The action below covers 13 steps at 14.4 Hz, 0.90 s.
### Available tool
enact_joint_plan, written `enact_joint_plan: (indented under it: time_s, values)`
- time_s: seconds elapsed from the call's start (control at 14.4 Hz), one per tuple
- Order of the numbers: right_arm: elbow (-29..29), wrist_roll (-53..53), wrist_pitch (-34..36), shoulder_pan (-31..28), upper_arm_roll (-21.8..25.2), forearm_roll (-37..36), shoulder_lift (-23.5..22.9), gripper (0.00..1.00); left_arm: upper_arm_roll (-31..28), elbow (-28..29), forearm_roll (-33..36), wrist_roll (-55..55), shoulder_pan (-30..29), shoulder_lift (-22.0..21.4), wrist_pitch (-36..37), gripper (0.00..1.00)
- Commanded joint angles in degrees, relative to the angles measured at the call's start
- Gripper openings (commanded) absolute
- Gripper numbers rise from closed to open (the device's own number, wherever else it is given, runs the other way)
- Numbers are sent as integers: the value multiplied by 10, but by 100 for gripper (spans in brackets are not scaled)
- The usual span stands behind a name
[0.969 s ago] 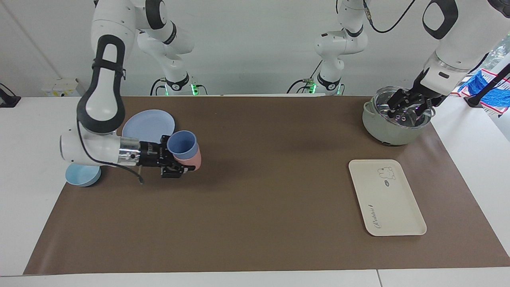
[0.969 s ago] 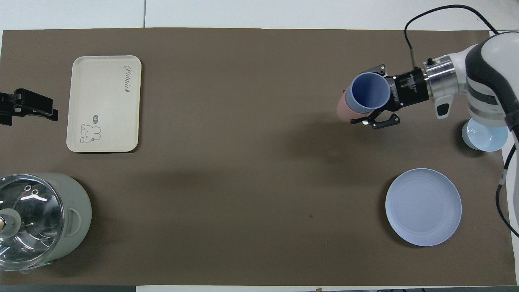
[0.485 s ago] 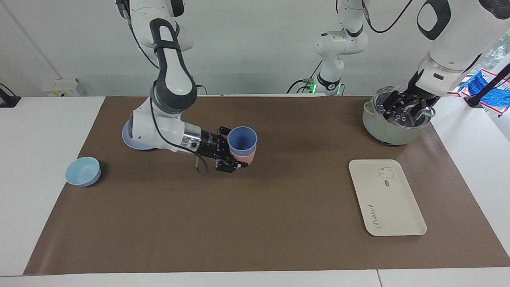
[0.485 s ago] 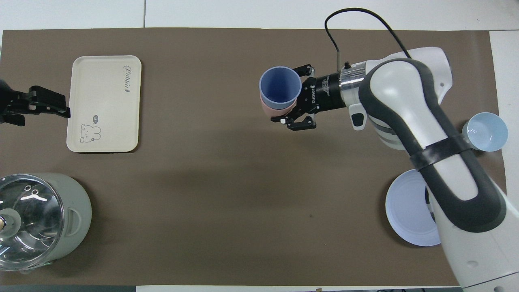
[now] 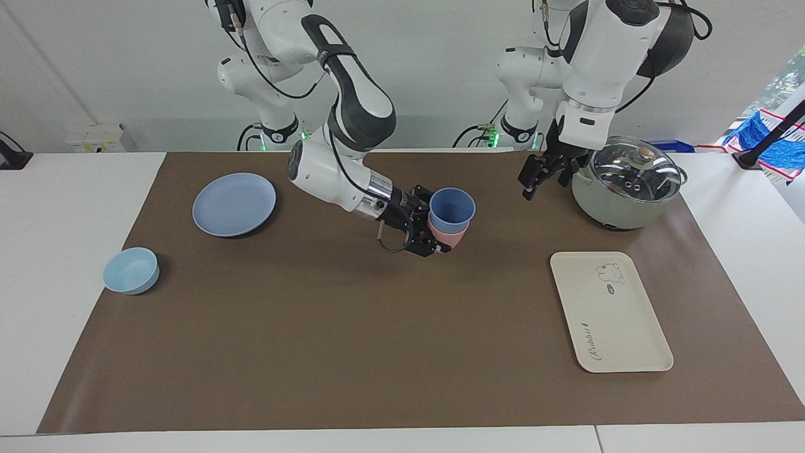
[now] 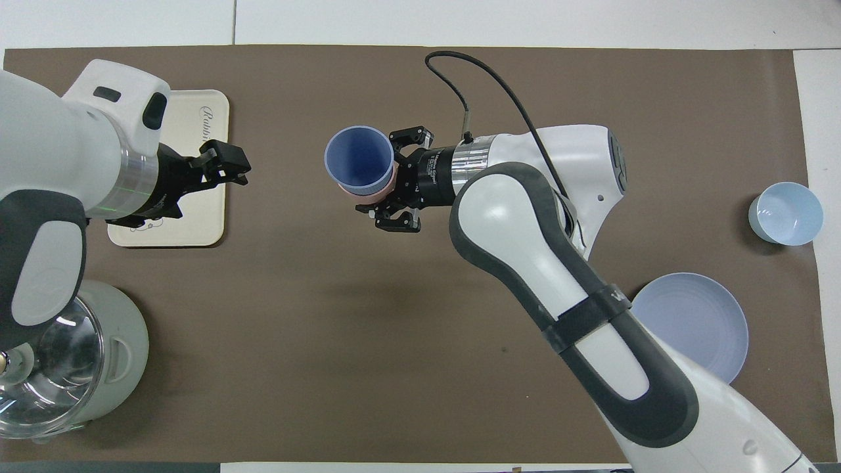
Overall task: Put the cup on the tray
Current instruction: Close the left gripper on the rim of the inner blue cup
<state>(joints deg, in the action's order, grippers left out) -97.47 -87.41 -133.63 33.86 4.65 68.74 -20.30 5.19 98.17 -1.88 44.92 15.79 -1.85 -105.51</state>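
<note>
While the blue cup [image 5: 451, 207] sits nested in a pink cup [image 5: 448, 235], the pair hangs in the air over the middle of the brown mat [image 5: 352, 333], carried upright by the right gripper [image 5: 434, 234]. Its fingers are closed around the stacked cups from the side, the arm reaching in low from the right arm's end of the table. Well apart from the cups, the cream tray [image 5: 622, 327] lies flat on the mat toward the left arm's end, bare. Over the mat beside a lidded grey pot [image 5: 622, 189] hovers the left gripper [image 5: 534, 179], holding nothing; its fingers are parted wide. A round blue plate [image 5: 234, 204] and a light-blue bowl [image 5: 131, 270] rest toward the right arm's end.
</note>
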Motion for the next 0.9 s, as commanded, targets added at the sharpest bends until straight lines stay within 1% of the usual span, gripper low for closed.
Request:
enact_joint_plan:
  time_s: [0.0,0.14,0.28,0.42,0.55,0.62,0.69,0.76,0.83]
  values:
    - [-17,0,-6,-2,4,16,15,0,-5,24,-8,101,29,-13,-80,100]
    - [-17,0,-7,0,4,16,15,0,-5,23,-21,114,31,-9,-99,100]
    - [-17,0,-8,0,4,16,15,0,-5,24,-49,124,51,-6,-122,100]
    - [-17,0,-8,0,4,16,15,0,-5,29,-50,152,74,6,-145,100]
    - [-17,0,-8,0,4,16,15,0,-5,43,-50,155,79,14,-179,100]
    - [-16,0,-8,0,4,16,15,0,-5,47,-50,157,97,18,-182,100]
    - [-17,0,-8,0,4,16,15,0,-5,48,-50,157,100,18,-181,100]
    - [-16,0,-8,0,4,16,15,0,-5,50,-50,157,101,22,-182,98]
    - [-17,0,-8,0,4,16,15,0,-5,50,-50,157,101,24,-182,92]
